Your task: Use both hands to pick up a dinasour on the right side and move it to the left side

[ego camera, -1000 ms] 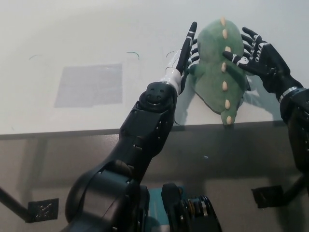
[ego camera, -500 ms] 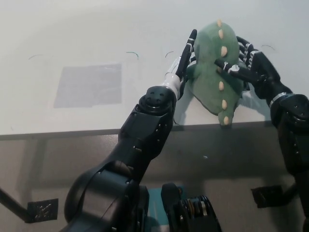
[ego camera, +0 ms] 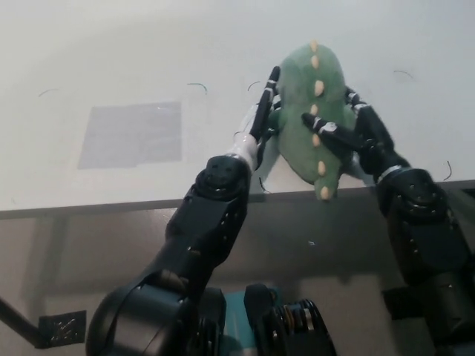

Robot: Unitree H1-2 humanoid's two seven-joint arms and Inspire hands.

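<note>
1. We see the green plush dinosaur (ego camera: 308,111) squeezed between both hands, near the front edge of the white bench (ego camera: 111,59).
2. Our left hand (ego camera: 263,111) presses flat against the toy's left flank, fingers (ego camera: 267,93) stretched straight along it.
3. Our right hand (ego camera: 356,133) clasps the opposite flank, only its thumb reaching over the back to the row of cream spikes.
4. A grey patch (ego camera: 132,134) lies well apart, beyond the left fingers.

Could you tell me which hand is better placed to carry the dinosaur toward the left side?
Neither alone: left hand and right hand press opposite flanks of the dinosaur, so both must move together.
</note>
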